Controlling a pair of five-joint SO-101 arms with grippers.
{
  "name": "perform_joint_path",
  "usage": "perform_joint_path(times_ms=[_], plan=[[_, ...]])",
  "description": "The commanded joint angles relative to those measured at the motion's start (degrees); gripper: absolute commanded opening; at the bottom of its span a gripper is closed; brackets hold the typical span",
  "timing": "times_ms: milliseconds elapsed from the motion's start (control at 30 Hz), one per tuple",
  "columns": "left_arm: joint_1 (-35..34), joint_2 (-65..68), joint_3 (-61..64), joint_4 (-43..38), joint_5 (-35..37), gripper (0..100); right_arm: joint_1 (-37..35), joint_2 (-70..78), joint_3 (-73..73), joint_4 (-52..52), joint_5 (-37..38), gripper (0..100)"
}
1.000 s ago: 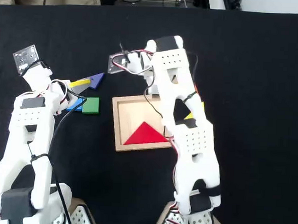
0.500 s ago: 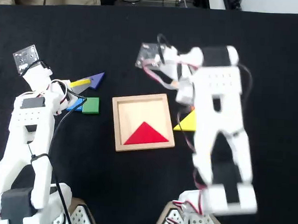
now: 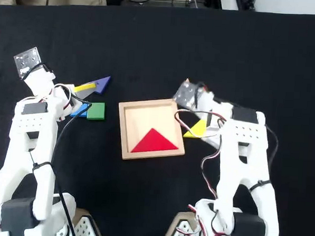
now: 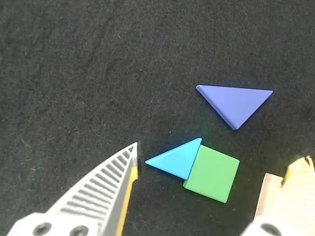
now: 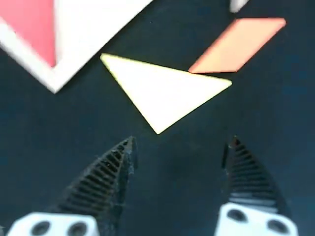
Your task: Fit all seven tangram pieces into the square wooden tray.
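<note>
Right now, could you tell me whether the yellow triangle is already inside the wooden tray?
No, the yellow triangle lies on the black table beside the tray, which holds a red triangle.

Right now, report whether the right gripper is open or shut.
Open. In its wrist view the right gripper has its fingers wide apart, and the yellow triangle lies flat beyond them, not held.

Wooden tray (image 3: pixel 123 131) holding red triangle (image 3: pixel 154 141), yellow triangle (image 3: pixel 198 129) just beside it, green square (image 3: pixel 96 111) on the other side
</note>
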Motion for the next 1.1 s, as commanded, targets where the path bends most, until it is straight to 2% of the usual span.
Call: perform_joint_path(times_ms=[0,133,200,267,467,600,733,833,933,1067], plan=[[-0.4,-0.35,-0.57,-1.05,0.26,44,-2.73,-2.07,-1.98,1.41,-28.22,28.6],[-0.31,-0.35,-0.57,-0.97,0.26,44,-3.43,-2.15,-3.82,1.05,-51.08,28.6],[-0.31,-0.35,-0.48,-0.79,0.26,44,-5.63,-2.15,-4.7,0.88,-58.64,28.6],[-0.31,-0.35,-0.48,-0.7,0.26,44,-8.62,-2.24,-4.97,0.97,-63.03,28.6],[-0.31,-0.35,-0.48,-0.62,0.44,44,-10.29,-2.07,-3.65,-2.9,-63.74,28.6],[-0.31,-0.35,-0.48,-0.53,0.53,44,-9.23,-1.45,-3.03,-4.66,-73.23,29.0],[-0.31,-0.35,-0.48,-0.53,0.53,44,-6.95,2.24,-3.3,-8.18,-75.34,29.1],[-0.31,-0.35,-0.48,-0.53,0.53,44,-7.65,6.9,-5.14,-6.33,-75.69,34.5],[-0.31,-0.35,-0.48,-0.53,0.53,44,-7.74,13.05,-7.96,-2.29,-79.3,41.8],[-0.31,-0.35,-0.48,-0.53,0.53,44,-5.98,22.2,-13.05,-1.14,-82.37,42.8]])
